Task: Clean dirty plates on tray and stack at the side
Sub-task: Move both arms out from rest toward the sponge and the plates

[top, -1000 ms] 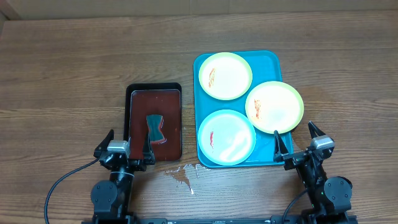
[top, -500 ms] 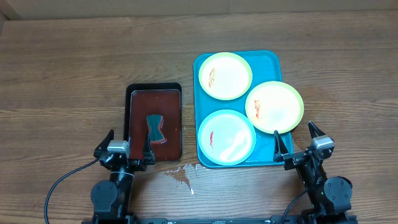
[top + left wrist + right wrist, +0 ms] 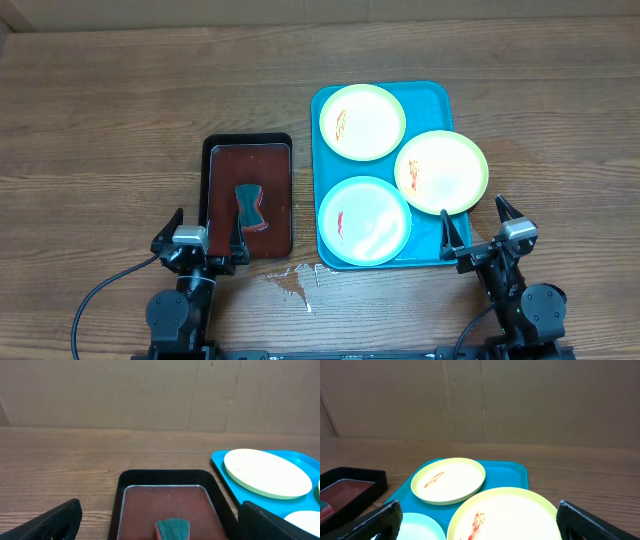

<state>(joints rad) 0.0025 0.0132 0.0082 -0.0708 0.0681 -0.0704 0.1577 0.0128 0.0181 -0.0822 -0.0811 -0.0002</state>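
Observation:
A turquoise tray (image 3: pixel 428 96) holds three sauce-smeared plates: a yellow-green one (image 3: pixel 362 121) at the back, a yellow-green one (image 3: pixel 441 171) at the right overhanging the rim, and a light blue one (image 3: pixel 364 220) at the front. In the right wrist view the back plate (image 3: pixel 448 480), right plate (image 3: pixel 505 512) and blue plate (image 3: pixel 420 527) show. My right gripper (image 3: pixel 484 228) is open and empty just before the tray's front right corner. My left gripper (image 3: pixel 203 238) is open and empty at the near end of a black tray.
A black tray (image 3: pixel 247 196) of dark red liquid with a teal sponge (image 3: pixel 249 205) lies left of the turquoise tray; it also shows in the left wrist view (image 3: pixel 170 502). A small spill (image 3: pixel 290 280) marks the wood near the front. A cardboard wall (image 3: pixel 160 390) stands behind.

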